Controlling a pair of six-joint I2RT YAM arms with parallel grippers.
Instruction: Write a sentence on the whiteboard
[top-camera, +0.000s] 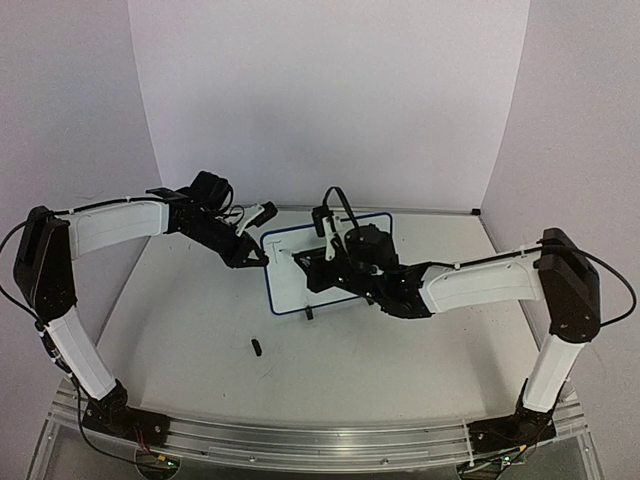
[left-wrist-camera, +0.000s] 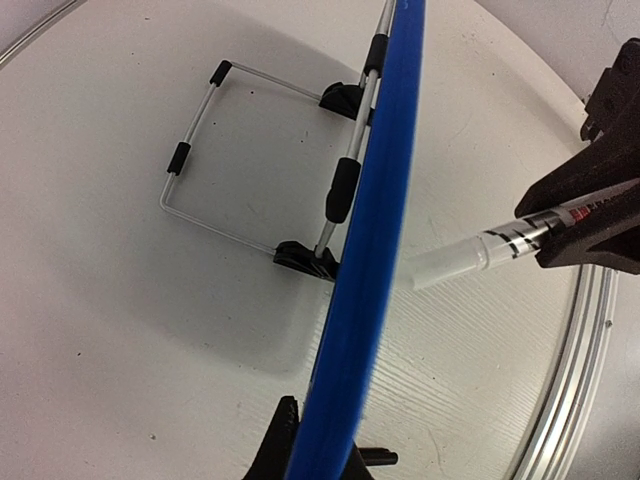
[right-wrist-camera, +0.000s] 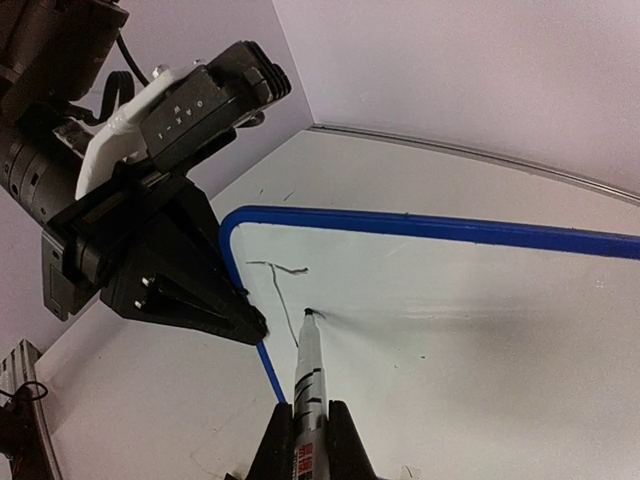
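The whiteboard (right-wrist-camera: 450, 310) leans on its wire stand (left-wrist-camera: 200, 150) at mid table, its blue rim (left-wrist-camera: 375, 230) edge-on in the left wrist view. My left gripper (left-wrist-camera: 320, 450) is shut on the rim's left side. My right gripper (right-wrist-camera: 310, 440) is shut on a marker (right-wrist-camera: 310, 375), whose black tip touches the board's face. Of the sentence, only a thin black "T" (right-wrist-camera: 280, 290) shows near the top left corner, just left of the tip. From above, the left gripper (top-camera: 262, 255) and the right gripper (top-camera: 325, 262) meet at the board (top-camera: 295, 290).
A small black cap-like piece (top-camera: 256, 348) lies on the table in front of the board. White walls close the back and both sides. The stand's black clip feet (left-wrist-camera: 305, 258) rest on the table behind the board.
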